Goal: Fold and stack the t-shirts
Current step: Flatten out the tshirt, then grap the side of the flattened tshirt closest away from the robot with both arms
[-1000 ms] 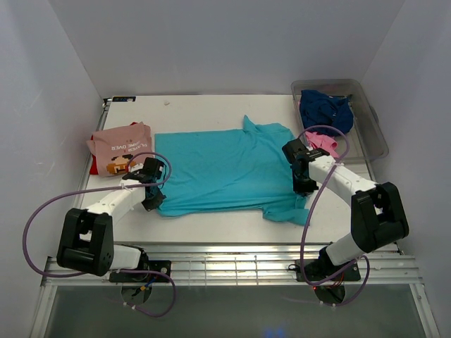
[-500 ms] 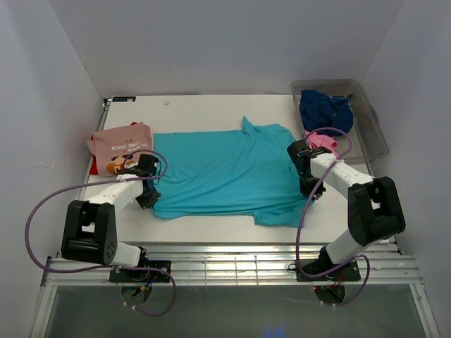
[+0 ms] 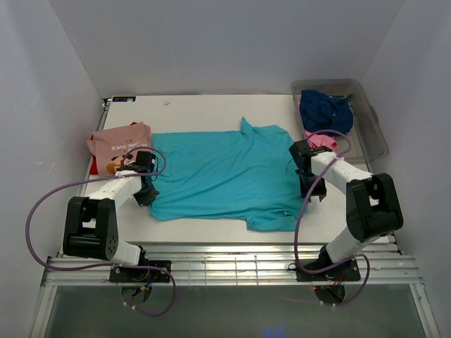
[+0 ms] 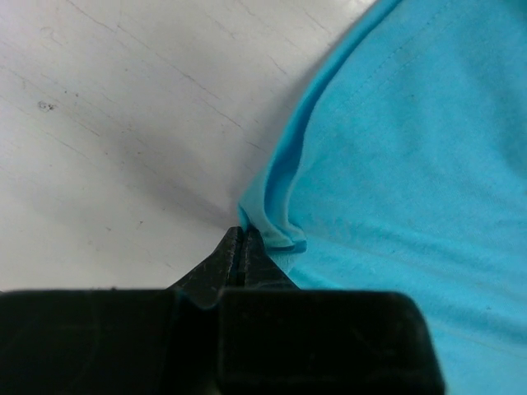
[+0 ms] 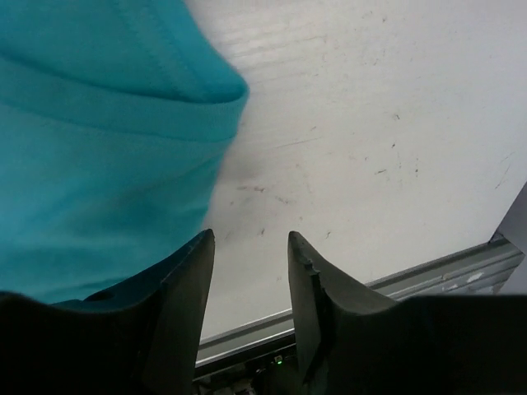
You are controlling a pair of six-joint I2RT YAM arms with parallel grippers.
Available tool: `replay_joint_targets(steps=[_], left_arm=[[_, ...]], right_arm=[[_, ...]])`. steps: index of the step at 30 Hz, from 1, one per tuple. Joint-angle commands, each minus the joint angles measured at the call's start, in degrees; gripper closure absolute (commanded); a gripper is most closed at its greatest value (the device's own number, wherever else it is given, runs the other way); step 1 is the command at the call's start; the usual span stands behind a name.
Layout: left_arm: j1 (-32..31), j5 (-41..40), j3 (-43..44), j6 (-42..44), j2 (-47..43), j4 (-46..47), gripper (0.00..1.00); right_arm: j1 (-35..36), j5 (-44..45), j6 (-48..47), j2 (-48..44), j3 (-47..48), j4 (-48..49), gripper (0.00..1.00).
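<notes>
From above, the turquoise t-shirt (image 3: 225, 172) lies spread across the middle of the counter (image 3: 204, 113), its collar toward the right side and its near right corner rumpled into a fold. The salmon-pink t-shirt (image 3: 120, 144) sits folded at the left edge with a sliver of red under it. A navy t-shirt (image 3: 324, 109) and a bit of bright pink cloth are in the tub (image 3: 377, 137) at the far right. The left pincer (image 3: 146, 191) is down at the shirt's left edge and the right pincer (image 3: 314, 191) is at its right edge.

On the left wrist view, the left pincer (image 4: 240, 245) is clamped tight. The turquoise t-shirt's (image 4: 412, 164) hem rolls up and bunches right at its tips, so I take it to be pinching that edge.

On the right wrist view, the right pincer (image 5: 251, 247) stands parted, holding nothing, with bare counter (image 5: 370, 123) between its fingers. The turquoise t-shirt (image 5: 99, 164) lies just beside its left finger.

This looks like the flattening step before any fold. To do it well, I would draw the pinched left hem outward, low to the counter and slowly, so the cloth tightens without lifting. The right side should then take the rumpled near corner and ease it out flat. A crease left there would carry into every later fold.
</notes>
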Motion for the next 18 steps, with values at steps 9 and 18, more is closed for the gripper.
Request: replay_joint_targets(steps=[9,18], left_arm=[[0.3,5.1,2.3,2.5,-2.5,1.3,0.80],[0.3,7.1,1.6,2.6,-1.4,0.9,0.81]], right_arm=[[3.0,-25.5,-3.6,-11.7,-3.8,4.7,0.49],[5.0,-28.5,-1.7,-11.8,-10.7,5.1,0.50]])
